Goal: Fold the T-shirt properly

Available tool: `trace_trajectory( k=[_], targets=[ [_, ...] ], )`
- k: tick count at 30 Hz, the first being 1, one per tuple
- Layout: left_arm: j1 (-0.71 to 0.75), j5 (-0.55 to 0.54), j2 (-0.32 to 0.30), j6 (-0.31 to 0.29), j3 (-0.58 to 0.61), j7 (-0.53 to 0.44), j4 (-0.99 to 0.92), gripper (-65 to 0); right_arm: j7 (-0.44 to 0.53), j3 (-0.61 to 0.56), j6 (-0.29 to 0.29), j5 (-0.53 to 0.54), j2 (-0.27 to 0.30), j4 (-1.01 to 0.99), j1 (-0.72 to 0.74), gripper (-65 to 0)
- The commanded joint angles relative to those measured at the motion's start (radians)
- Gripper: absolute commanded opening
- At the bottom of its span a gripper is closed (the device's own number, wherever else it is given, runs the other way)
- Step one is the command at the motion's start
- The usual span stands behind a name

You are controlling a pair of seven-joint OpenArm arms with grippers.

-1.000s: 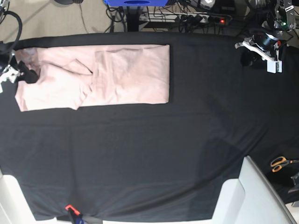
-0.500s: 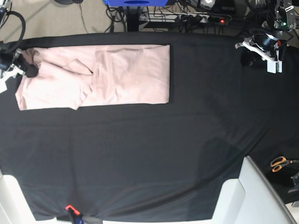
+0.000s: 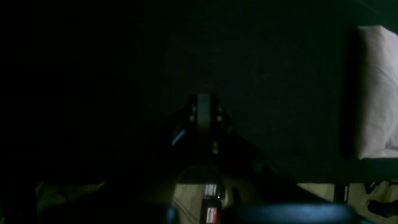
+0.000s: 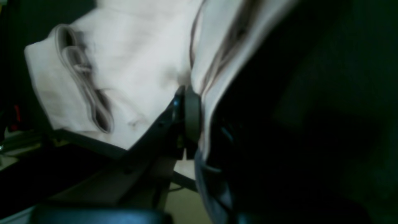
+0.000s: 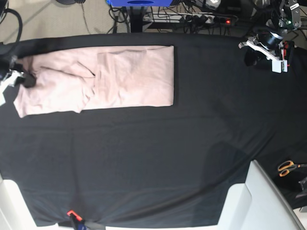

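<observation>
The pale pink T-shirt (image 5: 110,79) lies as a long flat strip on the far left part of the black table cloth (image 5: 153,158), with a sleeve folded in over its middle. My right gripper (image 5: 26,79) is at the shirt's left end. In the right wrist view this gripper (image 4: 189,93) is shut on a fold of the T-shirt (image 4: 133,62), and a ribbed hem lies to its left. My left gripper (image 5: 266,48) hovers over the far right corner, away from the shirt. It (image 3: 203,107) is shut on nothing, with the T-shirt (image 3: 376,93) at that view's right edge.
Orange-handled scissors (image 5: 288,167) lie at the right edge. A pale grey slab (image 5: 259,201) juts in at the bottom right. A small orange clip (image 5: 72,213) sits at the cloth's front edge. Cables and a power strip (image 5: 206,19) run behind the table.
My right gripper has shut on the shirt's left end, and that end has slid slightly left and toward the front. The left arm drifted a little toward the back.
</observation>
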Motion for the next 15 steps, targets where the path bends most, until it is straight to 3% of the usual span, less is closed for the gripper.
trace_trajectory(
  k=[1,8,15],
  targets=[
    [0.003,-0.014,-0.018,-0.008,-0.003,-0.022,0.012,-65.0,0.013,0.004,0.01,0.02,0.018,0.06,-0.01,-64.8],
    [0.003,-0.014,-0.018,-0.008,-0.011,-0.022,0.012,-65.0,0.006,-0.002,0.01,-0.037,-0.054,0.332,-0.099,-64.8],
    [0.003,-0.014,-0.018,-0.008,-0.011,-0.022,0.012,-65.0,-0.117,-0.005,-0.018,-0.243,-0.196,0.563,-0.125,-64.8]
  ],
)
